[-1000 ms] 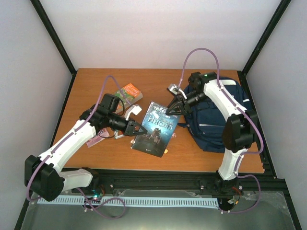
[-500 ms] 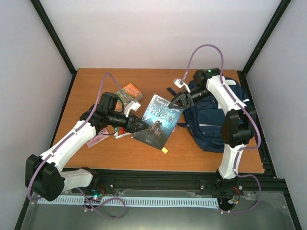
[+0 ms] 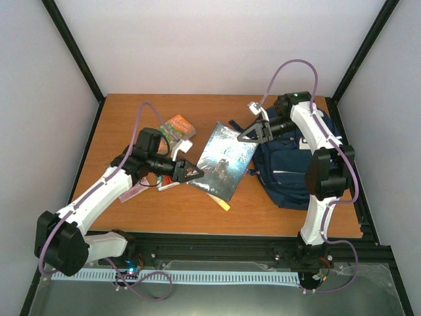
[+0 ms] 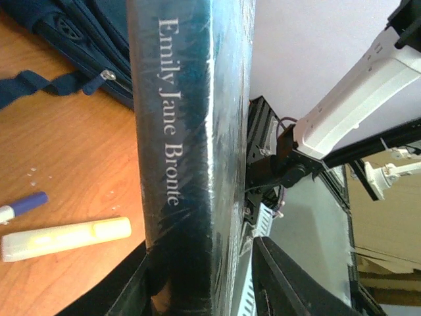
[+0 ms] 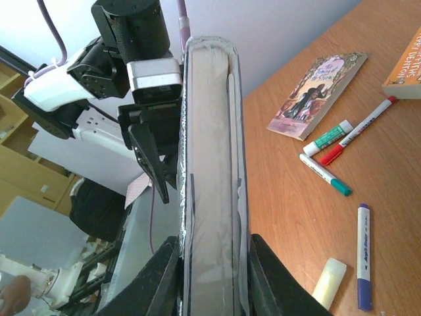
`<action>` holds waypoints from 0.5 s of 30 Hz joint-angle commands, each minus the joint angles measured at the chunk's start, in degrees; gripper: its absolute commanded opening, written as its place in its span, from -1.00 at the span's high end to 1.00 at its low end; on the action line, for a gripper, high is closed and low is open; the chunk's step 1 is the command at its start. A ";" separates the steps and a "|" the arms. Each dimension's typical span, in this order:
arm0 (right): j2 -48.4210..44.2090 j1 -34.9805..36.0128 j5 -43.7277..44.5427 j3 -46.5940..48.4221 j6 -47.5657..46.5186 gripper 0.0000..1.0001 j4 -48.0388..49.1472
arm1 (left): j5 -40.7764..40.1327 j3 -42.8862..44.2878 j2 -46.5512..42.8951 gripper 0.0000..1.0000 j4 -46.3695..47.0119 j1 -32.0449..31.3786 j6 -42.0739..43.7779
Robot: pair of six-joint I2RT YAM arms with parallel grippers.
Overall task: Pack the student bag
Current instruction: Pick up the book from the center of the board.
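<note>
- Top view: the navy-blue fabric student bag (image 3: 296,168) lies front-up on the right of the wooden table (image 3: 131,125), long axis 12 to 6 o'clock. It sits at 3 o'clock of the right gripper (image 3: 245,137), which clamps a dark glossy book (image 3: 223,158). The left gripper (image 3: 197,174) meets the book's 8 o'clock edge.
- Left wrist: only here the bag's zip pull (image 4: 105,76) shows, at 11 o'clock. The jaws straddle the book's spine; whether they grip it is unclear.
- Right wrist: jaws pinch both covers.
</note>
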 commanded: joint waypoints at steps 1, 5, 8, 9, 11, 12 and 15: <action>0.87 -2.51 -8.73 2.59 -0.68 0.94 6.79 | 13.23 2.56 0.67 0.25 -4.06 -3.82 -1.09; 1.01 -2.51 -9.78 2.99 -0.75 0.93 6.80 | 14.50 3.78 2.08 0.14 -5.21 -5.90 -0.47; 0.96 -2.51 -10.56 2.83 -0.80 0.94 6.80 | 14.92 4.29 2.61 0.01 -4.83 -6.59 -0.41; 0.96 -2.51 -10.88 2.70 -0.76 0.94 6.79 | 15.04 4.25 2.62 -0.02 -4.09 -6.70 -0.62; 1.00 -2.51 -11.66 2.22 -0.72 0.94 6.88 | 14.55 4.23 2.54 -0.05 -2.54 -6.72 -1.14; 0.96 -2.51 -11.98 1.96 -0.75 0.94 6.88 | 13.92 4.22 2.57 -0.05 -1.91 -6.72 -1.31; 1.25 -2.51 -12.61 1.52 -0.64 0.94 6.88 | 13.41 3.83 3.17 0.00 2.20 -6.72 -2.87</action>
